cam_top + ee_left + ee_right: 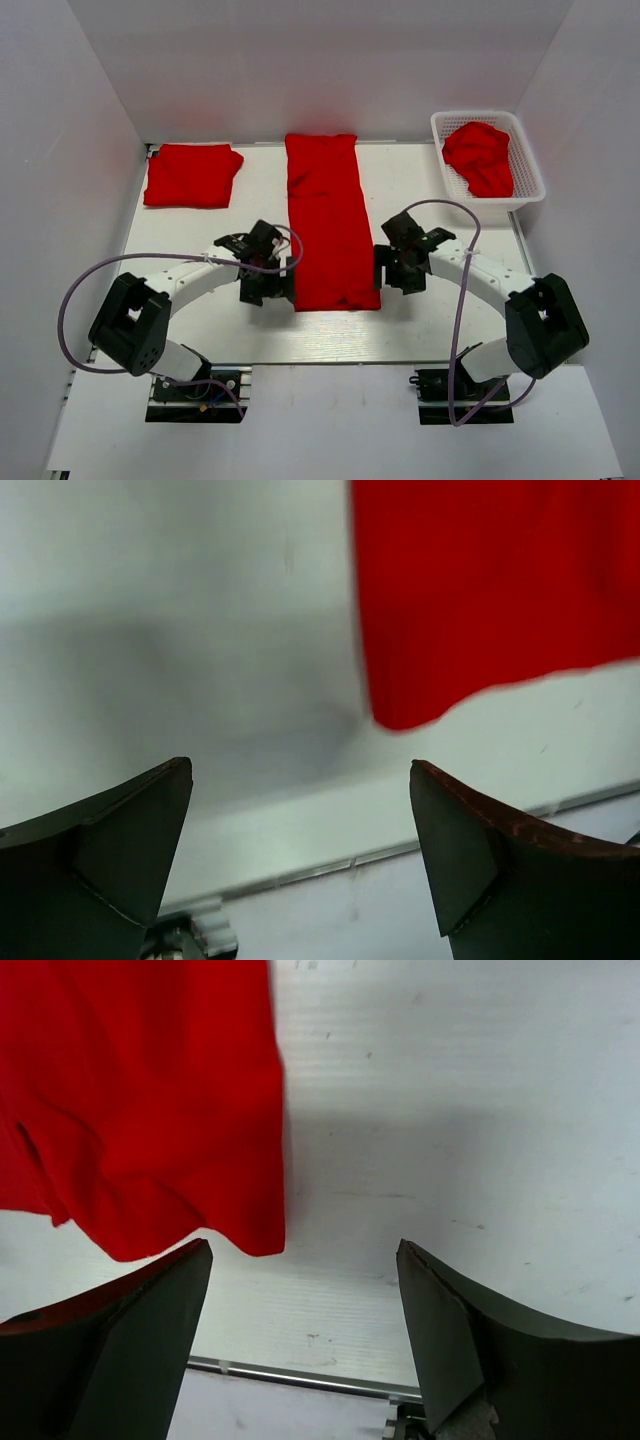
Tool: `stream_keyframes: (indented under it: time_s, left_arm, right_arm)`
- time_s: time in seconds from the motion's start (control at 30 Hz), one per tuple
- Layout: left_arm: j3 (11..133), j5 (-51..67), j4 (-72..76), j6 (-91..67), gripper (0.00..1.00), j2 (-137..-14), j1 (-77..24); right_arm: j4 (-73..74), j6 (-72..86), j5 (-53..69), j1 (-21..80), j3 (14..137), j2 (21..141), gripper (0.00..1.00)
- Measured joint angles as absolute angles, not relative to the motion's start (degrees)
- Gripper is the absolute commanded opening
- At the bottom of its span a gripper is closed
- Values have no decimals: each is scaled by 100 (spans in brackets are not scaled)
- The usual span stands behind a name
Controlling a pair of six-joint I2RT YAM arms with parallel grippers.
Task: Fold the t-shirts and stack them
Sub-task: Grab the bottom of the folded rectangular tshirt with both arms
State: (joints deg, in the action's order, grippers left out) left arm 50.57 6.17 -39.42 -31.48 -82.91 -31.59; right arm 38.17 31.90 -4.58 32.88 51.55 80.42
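At the upper left of the white bench lay a squarely folded bright red fabric t-shirt. Below it, the left arm's jaws stood released and empty beside the lower left corner of a long, narrow folded red t-shirt in mid-frame. The right arm's jaws, likewise spread and empty, hung by its lower right corner, and a crumpled red t-shirt sat in the white plastic mesh basket at the upper right.
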Motion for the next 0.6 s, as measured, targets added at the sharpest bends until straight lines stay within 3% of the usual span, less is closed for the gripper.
stream_keyframes:
  time_s: [0.07, 0.2, 0.5, 0.6]
  left_arm:
    - [4840, 781, -4167, -3227, 100, -8291, -3376]
    - [4797, 1013, -4165, -3315, 92, -8298, -3750]
    - [4801, 1140, -3592, -3284, 83, -8672, -4069]
    - [4840, 1107, -3514, -3227, 79, -8847, -4073]
  right_arm:
    - [3806, 3227, -311, 3365, 5083, 8158, 80]
    - [3754, 3293, -8, 3485, 4960, 8298, 68]
    - [3468, 3389, 276, 3575, 4884, 8604, 60]
    - [3361, 3354, 309, 3575, 4884, 8707, 52]
